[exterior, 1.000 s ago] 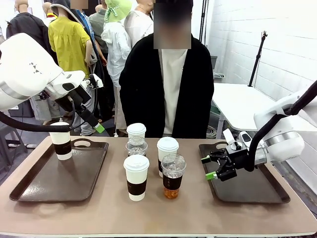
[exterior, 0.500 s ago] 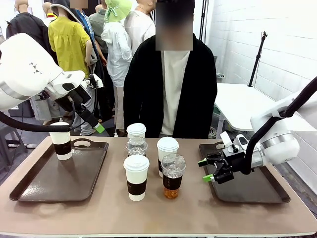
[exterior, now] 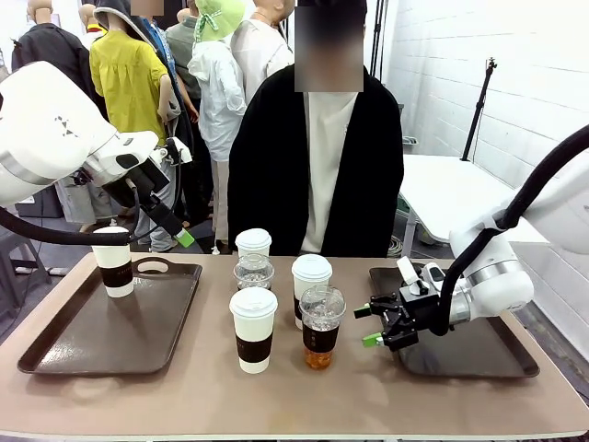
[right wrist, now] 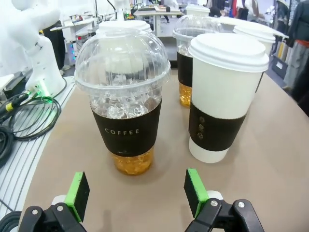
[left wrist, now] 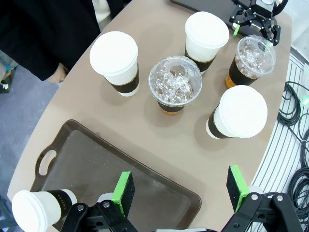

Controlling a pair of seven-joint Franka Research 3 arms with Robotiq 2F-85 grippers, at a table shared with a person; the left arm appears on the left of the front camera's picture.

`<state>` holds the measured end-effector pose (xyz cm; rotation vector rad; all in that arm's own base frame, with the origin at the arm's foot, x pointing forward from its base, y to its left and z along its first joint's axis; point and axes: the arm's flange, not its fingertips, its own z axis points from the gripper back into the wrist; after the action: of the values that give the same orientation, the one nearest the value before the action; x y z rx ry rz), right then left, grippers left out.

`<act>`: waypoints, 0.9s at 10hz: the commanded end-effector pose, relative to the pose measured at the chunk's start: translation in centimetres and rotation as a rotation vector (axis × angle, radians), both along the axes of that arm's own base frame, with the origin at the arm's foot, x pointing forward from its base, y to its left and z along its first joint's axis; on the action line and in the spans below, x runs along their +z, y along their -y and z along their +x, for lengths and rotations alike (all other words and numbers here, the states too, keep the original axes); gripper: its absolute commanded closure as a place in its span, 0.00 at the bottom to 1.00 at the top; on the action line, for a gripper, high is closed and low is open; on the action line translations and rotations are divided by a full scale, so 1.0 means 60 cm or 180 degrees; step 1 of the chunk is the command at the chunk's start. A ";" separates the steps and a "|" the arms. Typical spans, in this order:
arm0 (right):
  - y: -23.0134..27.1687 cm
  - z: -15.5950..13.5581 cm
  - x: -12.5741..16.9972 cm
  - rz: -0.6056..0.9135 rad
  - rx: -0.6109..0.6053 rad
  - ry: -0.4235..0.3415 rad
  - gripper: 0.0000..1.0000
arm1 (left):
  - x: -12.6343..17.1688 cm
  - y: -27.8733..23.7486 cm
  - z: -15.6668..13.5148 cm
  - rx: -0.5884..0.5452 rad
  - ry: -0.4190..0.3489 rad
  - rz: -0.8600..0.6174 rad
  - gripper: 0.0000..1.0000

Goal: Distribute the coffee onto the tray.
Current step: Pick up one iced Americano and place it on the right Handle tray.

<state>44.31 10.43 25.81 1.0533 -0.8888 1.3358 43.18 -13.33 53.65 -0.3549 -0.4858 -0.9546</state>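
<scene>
Over the last second the right hand [exterior: 365, 325] has slid off the dark brown plastic tray by the worktop's right edge [exterior: 479, 359] and in toward the middle of the tan worktop [exterior: 184, 396]. Its green pads now stand just short of the clear dome-lidded plastic cup of iced brown drink in a dark sleeve printed COFFEE [exterior: 322, 328]; the jaws are spread wide and hold nothing. In the right wrist view that cup sits straight ahead of the gap, not yet inside it, with a white paper cup with a white lid and dark sleeve [right wrist: 224, 96] just beside it.

The left hand [left wrist: 181, 189] has not shifted; it hangs wide and empty above the far end of the other dark brown tray by the worktop's left edge [exterior: 92, 341], where one sleeved white paper cup [exterior: 115, 262] already stands at the far left corner.

The remaining coffee is clustered mid-worktop: the two cups named, a nearer white paper cup [exterior: 253, 329], a farther white paper cup [exterior: 253, 242] and a second clear domed cup [exterior: 254, 273].

By my reading the right arm has begun its fetch; the right tray is bare, so most of the sharing-out is still to do. The far finger will have to pass close to the neighbouring white cup, which could be nudged, and the thin plastic wall may give under a hard squeeze.
</scene>
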 end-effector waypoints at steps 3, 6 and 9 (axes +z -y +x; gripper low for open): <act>-0.034 0.009 -0.027 0.0314 0.0083 0.0067 0.00 | 0.000 -0.005 0.000 -0.0031 -0.0016 -0.0020 0.00; -0.051 0.014 -0.030 0.0459 0.0088 0.0013 0.00 | 0.000 -0.005 0.000 -0.0031 -0.0016 -0.0020 0.00; -0.062 0.016 -0.039 0.0525 0.0061 0.0031 0.00 | 0.000 -0.005 0.000 -0.0031 -0.0016 -0.0020 0.00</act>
<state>44.92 13.32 24.15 1.1827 -0.9684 1.3026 43.18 -13.32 53.65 -0.3547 -0.4857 -0.9545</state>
